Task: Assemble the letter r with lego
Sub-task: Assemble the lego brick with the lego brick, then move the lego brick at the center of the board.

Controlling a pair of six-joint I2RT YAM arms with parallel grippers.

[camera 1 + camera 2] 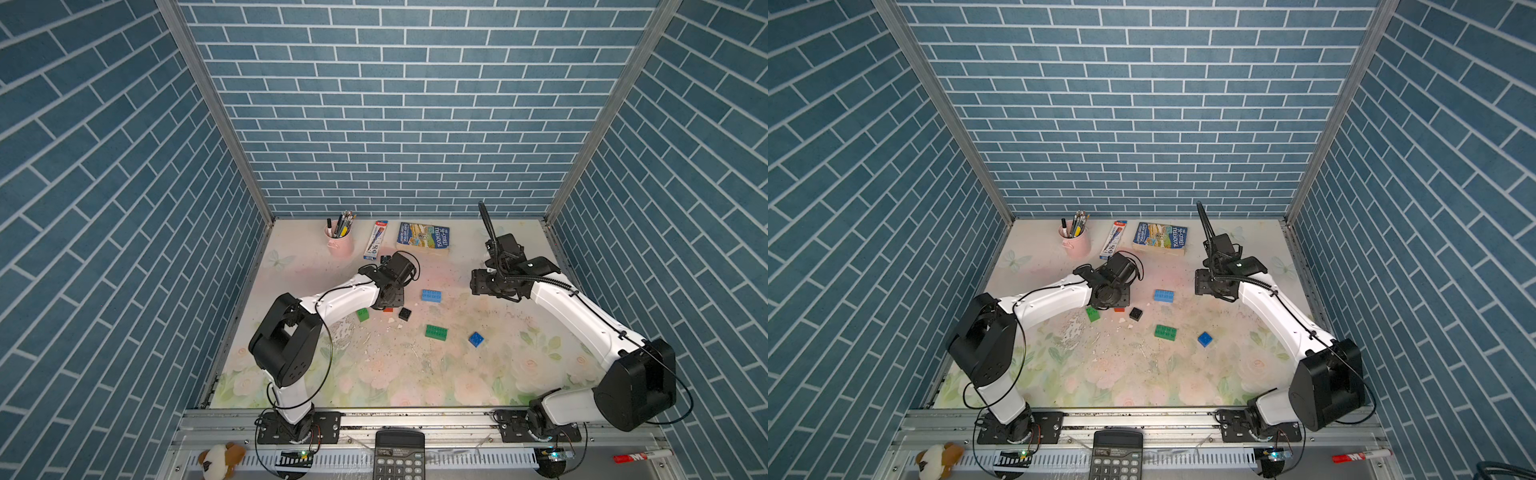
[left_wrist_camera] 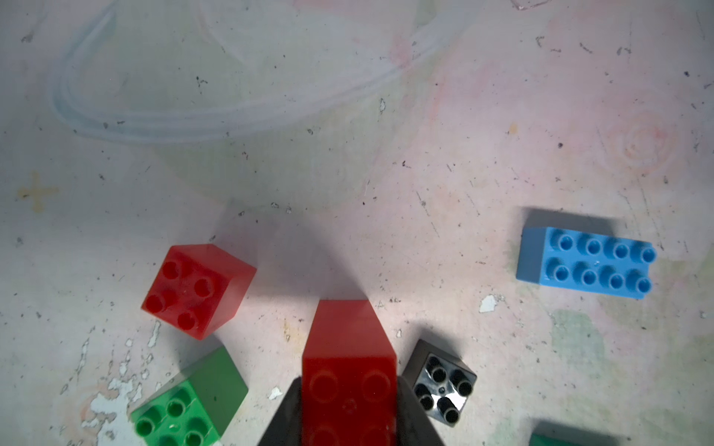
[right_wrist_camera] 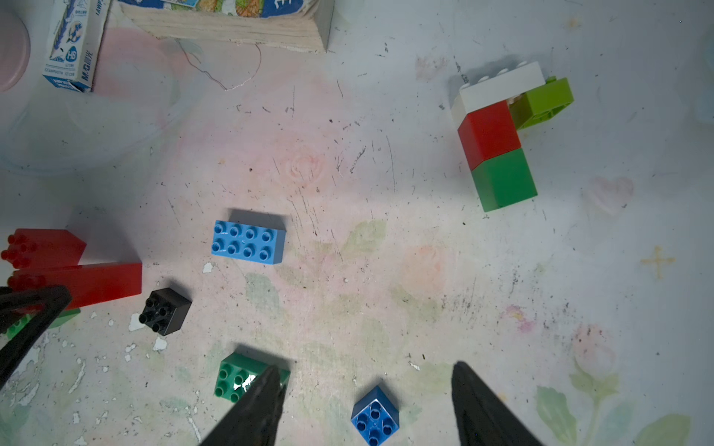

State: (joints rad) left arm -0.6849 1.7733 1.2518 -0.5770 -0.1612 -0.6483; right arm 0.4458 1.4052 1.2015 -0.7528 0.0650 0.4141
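Left gripper: pinching the long red brick, one finger on each long side. The brick juts forward past the tips, studs toward the wrist camera. Cannot tell whether it touches the mat.
Off one left finger: black brick, just beside it, studs up.
Off the other left finger: green square brick, just beside it, studs up.
Ahead of left gripper, green side: red square brick, near the green one but apart.
Farther out, black side: light blue brick, eight studs up, well apart from the held brick.
Right gripper: spread wide, nothing between the fingers' inner faces; hovers over the mat.
Between right fingers: blue square brick on the mat, clear of both.
At one right fingertip: long green brick, partly hidden behind the tip; not touched.
Ahead of right gripper, well apart: built piece lying on its side. White brick runs across one end, red block then green block in line below it, and lime brick sits under the white overhang beside the red.
Beyond both grippers, at the back wall: pen cup, pencil box, book.
Mat: floral print, scuffed, flaking near the left gripper.
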